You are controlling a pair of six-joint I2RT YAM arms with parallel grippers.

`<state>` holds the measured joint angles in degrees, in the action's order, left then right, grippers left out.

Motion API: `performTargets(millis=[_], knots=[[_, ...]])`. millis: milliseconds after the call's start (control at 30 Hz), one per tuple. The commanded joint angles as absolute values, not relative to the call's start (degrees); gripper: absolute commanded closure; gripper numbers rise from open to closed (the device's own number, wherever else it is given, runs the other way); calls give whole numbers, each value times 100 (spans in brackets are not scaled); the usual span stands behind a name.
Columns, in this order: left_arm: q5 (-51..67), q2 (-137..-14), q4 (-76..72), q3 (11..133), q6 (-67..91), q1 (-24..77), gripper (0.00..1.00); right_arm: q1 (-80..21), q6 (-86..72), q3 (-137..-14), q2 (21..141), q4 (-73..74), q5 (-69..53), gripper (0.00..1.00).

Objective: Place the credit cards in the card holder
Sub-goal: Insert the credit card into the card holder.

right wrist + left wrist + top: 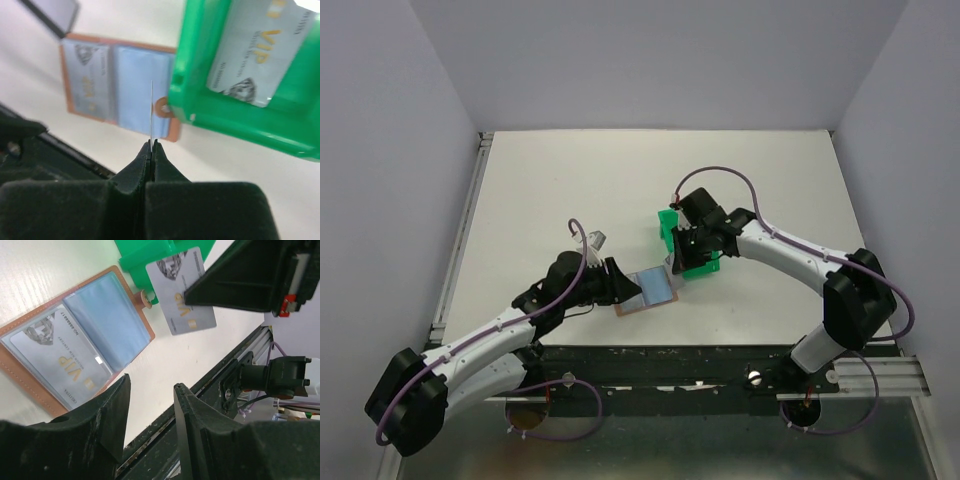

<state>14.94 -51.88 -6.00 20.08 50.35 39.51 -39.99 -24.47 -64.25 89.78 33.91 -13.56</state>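
One thin pale-grey VIP card (180,290), pinched edgewise in the right gripper (151,145), could catch the pocket lip of the open tan leather card holder (107,315) and shove it, since the left gripper (150,390) stands spread.

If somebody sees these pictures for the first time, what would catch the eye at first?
The bright green bin stands out most on the white table, right beside the open card holder, with one VIP card lying in it. The right gripper pinches a second card near the holder's snap tab, while a third card already sits in one pocket.
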Motion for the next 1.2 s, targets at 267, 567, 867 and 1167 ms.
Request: performTargets(millis=[267,567,867,1167], knots=[[1327,-5238,-598,1846,4992,3990,50,-4061,-2162,-7198,9580,4746,2337,100],[1222,-5309,-536,1767,4992,3973,50,-4069,-1890,-6524,8713,3853,999,100],[1090,-5370,-607,1626,5054,3982,51,-4166,-2100,-6249,8613,2822,-1977,100],[1116,-5669,-782,1617,5019,3990,57,-4263,-2399,-6556,9334,3031,-1874,100]])
